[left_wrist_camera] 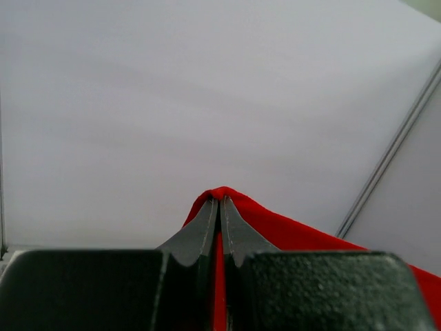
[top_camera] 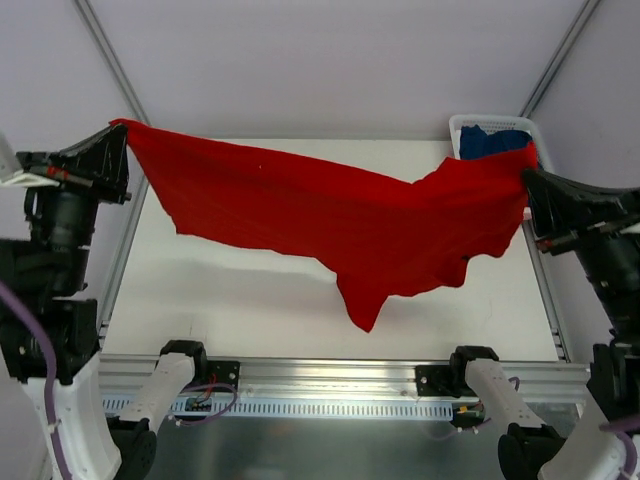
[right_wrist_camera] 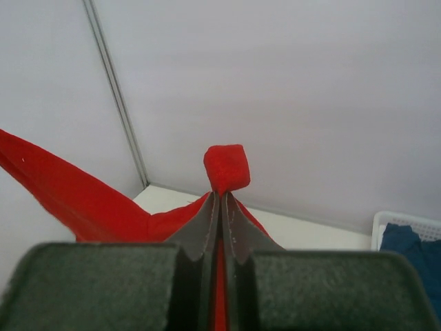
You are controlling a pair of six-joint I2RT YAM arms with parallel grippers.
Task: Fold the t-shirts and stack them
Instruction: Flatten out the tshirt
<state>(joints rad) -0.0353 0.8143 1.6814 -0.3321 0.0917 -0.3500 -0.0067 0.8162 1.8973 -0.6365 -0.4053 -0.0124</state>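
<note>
The red t-shirt hangs stretched in the air above the white table, sagging to a point near the middle front. My left gripper is shut on its left corner, high at the far left. In the left wrist view the red cloth shows pinched between the shut fingers of the left gripper. My right gripper is shut on the shirt's right corner. A red tuft sticks out past the tips of the right gripper. The navy t-shirt lies in the basket, seen also in the right wrist view.
A white plastic basket stands at the table's far right corner, just behind the right gripper. Grey walls with metal struts close in the back and sides. The aluminium rail with both arm bases runs along the near edge.
</note>
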